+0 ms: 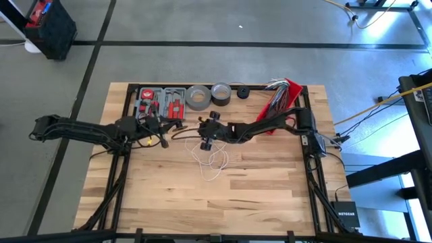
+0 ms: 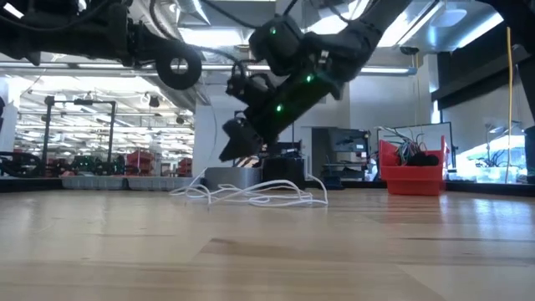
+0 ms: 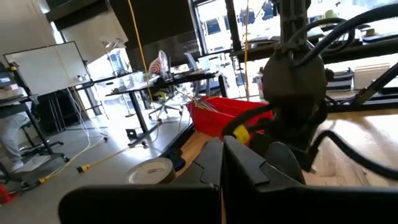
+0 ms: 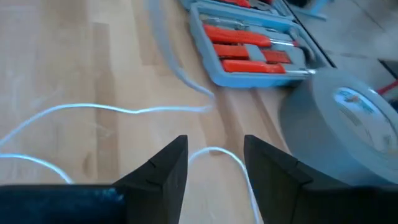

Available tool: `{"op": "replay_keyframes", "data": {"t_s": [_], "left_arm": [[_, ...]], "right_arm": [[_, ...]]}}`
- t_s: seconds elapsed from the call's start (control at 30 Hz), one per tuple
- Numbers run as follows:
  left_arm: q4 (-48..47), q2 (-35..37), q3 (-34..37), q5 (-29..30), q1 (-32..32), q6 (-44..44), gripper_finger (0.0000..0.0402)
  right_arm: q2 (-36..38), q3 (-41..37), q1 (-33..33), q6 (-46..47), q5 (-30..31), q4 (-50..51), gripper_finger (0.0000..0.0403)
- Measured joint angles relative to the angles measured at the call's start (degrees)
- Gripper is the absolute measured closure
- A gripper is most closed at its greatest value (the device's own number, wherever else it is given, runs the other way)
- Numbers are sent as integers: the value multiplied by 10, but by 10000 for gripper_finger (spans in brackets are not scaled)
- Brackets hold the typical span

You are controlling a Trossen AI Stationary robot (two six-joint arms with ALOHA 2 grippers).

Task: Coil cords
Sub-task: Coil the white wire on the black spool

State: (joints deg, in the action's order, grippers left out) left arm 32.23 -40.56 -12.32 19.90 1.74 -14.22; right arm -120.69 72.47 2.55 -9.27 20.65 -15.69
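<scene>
Thin white string-like cord [image 1: 210, 156] lies in loose loops on the pale wooden bench [image 1: 256, 196]; right gripper [image 4: 214, 163] fingers spread empty, left gripper [image 3: 222, 163] fingers closed.

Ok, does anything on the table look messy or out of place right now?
Only the white cord: it sprawls in loose, uneven loops mid-table instead of a coil. The open right gripper hovers over one strand without holding it; the left gripper, shut, waits beside the tool case. Nothing looks spilled or damaged.

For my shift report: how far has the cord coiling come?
Nothing looks finished: the white cord lies in loose, uneven loops on the table. In hand: the right gripper, open, is just above one loop; the left gripper is shut. Left: gather the cord into a tidy coil.
</scene>
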Motion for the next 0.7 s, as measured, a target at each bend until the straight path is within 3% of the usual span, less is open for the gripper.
{"op": "replay_keyframes", "data": {"t_s": [0.37, 0.5, 0.7], "left_arm": [[-1, 0, 0, 0, 0, 2, 402], [-1, 0, 0, 0, 0, 3, 402], [6, 0, 0, 0, 0, 18, 402]], "right_arm": [[-10, 0, -2, -18, 5, -70, 249], [-11, 0, -3, -18, 7, -70, 284], [-11, 0, -3, -18, 8, -70, 370]]}}
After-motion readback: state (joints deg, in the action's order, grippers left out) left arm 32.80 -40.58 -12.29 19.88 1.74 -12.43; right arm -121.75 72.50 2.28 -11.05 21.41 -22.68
